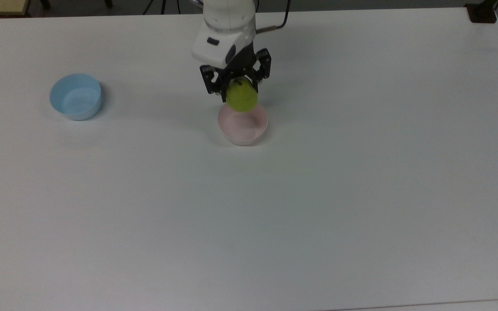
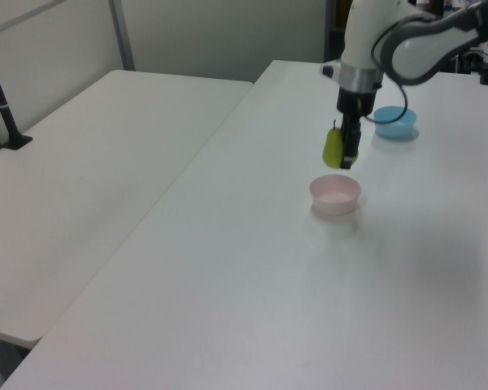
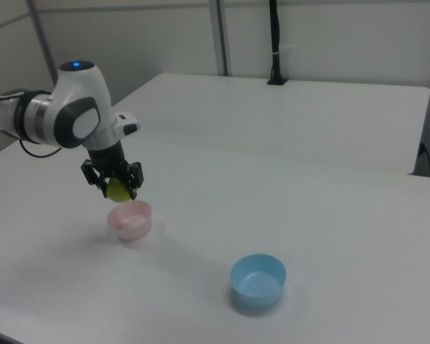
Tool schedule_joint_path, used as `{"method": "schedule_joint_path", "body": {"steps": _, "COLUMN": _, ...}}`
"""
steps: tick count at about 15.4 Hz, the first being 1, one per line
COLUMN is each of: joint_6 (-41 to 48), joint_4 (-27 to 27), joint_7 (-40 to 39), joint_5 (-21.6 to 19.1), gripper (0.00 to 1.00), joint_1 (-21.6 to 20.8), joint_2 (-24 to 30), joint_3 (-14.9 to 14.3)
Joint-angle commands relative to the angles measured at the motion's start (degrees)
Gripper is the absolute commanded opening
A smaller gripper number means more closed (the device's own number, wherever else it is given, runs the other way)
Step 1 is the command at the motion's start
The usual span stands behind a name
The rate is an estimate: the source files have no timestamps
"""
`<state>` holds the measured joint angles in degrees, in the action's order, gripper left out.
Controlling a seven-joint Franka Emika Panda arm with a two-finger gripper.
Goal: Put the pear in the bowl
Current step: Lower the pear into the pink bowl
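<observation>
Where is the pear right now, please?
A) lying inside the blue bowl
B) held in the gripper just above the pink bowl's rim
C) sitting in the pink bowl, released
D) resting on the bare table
B: the gripper is shut on the pear, which hangs above the pink bowl.

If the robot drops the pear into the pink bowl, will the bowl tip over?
Probably not, though it might wobble. The pear hangs in the pincer just above the pink bowl, so the fall looks short. The bowl looks thin and light, and the pear sits near its far rim, so it may rock or slide.
</observation>
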<state>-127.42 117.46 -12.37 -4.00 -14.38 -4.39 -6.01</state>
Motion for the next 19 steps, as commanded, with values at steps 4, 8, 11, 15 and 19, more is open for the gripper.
{"method": "schedule_joint_path", "body": {"steps": 4, "joint_6": -7.1, "joint_4": 0.0, "joint_7": 1.2, "joint_5": 1.4, "gripper": 0.07, "joint_1": -1.4, "joint_2": -7.5, "joint_3": -0.5}}
{"method": "schedule_joint_path", "body": {"steps": 8, "joint_6": -7.9, "joint_4": -0.1, "joint_7": 1.2, "joint_5": 1.9, "gripper": 0.21, "joint_1": -0.9, "joint_2": -8.5, "joint_3": -0.5}}
{"method": "schedule_joint_path", "body": {"steps": 11, "joint_6": -7.5, "joint_4": -0.3, "joint_7": 1.3, "joint_5": 1.9, "gripper": 1.00, "joint_1": -0.3, "joint_2": -8.4, "joint_3": -0.5}}
{"method": "schedule_joint_path", "body": {"steps": 15, "joint_6": -2.6, "joint_4": -1.9, "joint_7": 1.5, "joint_5": 2.0, "gripper": 1.00, "joint_1": 0.0, "joint_2": -6.8, "joint_3": -0.5}}
{"method": "schedule_joint_path", "body": {"steps": 19, "joint_6": 10.9, "joint_4": -9.7, "joint_7": 1.5, "joint_5": 2.0, "gripper": 1.00, "joint_1": 0.7, "joint_2": -4.7, "joint_3": -0.5}}
